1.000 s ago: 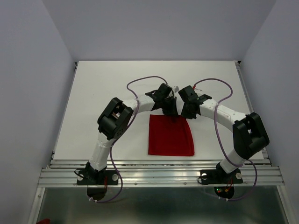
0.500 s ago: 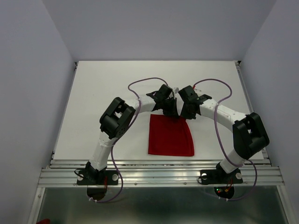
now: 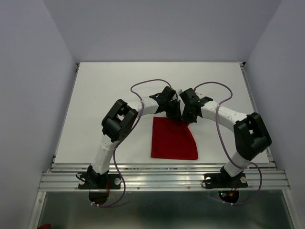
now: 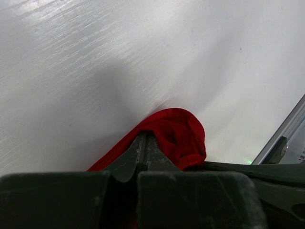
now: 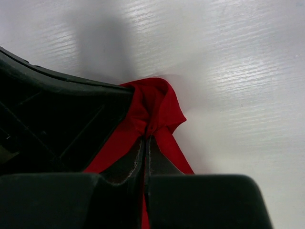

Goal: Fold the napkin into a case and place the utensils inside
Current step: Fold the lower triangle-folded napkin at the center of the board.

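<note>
The red napkin (image 3: 173,140) lies folded on the white table near the front middle. Its far edge is lifted where both grippers meet. My left gripper (image 3: 175,116) is shut on the napkin's far edge; the left wrist view shows red cloth (image 4: 178,131) bunched at its closed tips. My right gripper (image 3: 187,117) is shut on the same far edge, close beside the left one; the right wrist view shows pinched cloth (image 5: 155,112) at its tips. The two grippers nearly touch. The utensils are out of view.
The white table (image 3: 109,90) extends behind and to both sides of the napkin. A metal rail (image 3: 162,168) runs along the near edge. Purple cables loop above both wrists. Grey walls enclose the back and sides.
The right gripper has moved slightly left, closer to the left gripper, narrowing the napkin's far edge. The left arm barely moved.
</note>
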Robot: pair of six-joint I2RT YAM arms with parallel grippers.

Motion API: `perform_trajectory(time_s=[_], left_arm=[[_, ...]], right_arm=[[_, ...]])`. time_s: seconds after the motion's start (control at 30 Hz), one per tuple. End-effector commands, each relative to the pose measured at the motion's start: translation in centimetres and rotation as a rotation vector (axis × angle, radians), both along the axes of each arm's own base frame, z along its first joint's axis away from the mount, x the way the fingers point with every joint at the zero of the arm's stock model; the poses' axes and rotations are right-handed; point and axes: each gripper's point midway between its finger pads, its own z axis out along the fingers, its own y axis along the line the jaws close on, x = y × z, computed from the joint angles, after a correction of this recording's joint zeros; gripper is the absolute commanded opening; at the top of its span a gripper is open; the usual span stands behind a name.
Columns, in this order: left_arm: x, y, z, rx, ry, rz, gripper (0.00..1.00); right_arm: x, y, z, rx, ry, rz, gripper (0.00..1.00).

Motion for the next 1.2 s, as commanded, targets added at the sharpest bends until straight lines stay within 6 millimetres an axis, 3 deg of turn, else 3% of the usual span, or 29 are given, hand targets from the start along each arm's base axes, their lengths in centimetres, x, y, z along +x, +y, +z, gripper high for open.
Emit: perform_trajectory(time_s=[0.0,0.2,0.4,0.5,0.7,0.9,1.03,1.17], left_arm=[[0.3,-0.7,0.8,-0.028,-0.032,-0.012,0.00],[0.1,-0.6,0.5,-0.024,-0.027,-0.014,0.00],[0.1,-0.6,0.7,-0.026,-0.025,-0.011,0.00],[0.0,-0.5,1.5,-0.037,-0.031,-0.012,0.00],[0.2,0.8,5.1,-0.066,-0.070,-0.001,0.00],[0.0,2.7,6.5,-0.070,-0.067,0.014,0.00],[-0.1,4.6,5.7,-0.022,-0.070,0.039,0.00],[-0.8,6.7,3.3,0.038,-0.044,0.057,0.00]], right_arm=[[1.6,2.1,0.9,0.052,-0.041,0.006,0.01],[2.8,3.2,0.8,0.081,-0.045,-0.003,0.01],[2.9,3.7,-0.6,0.094,-0.013,-0.027,0.01],[2.7,3.4,-1.3,0.078,-0.002,-0.048,0.01],[2.1,2.3,-2.3,0.039,0.015,-0.087,0.01],[2.1,2.0,-2.6,0.022,0.023,-0.101,0.01],[2.3,2.0,-2.4,0.019,0.018,-0.103,0.01],[2.5,2.0,-1.5,0.023,0.004,-0.103,0.01]])
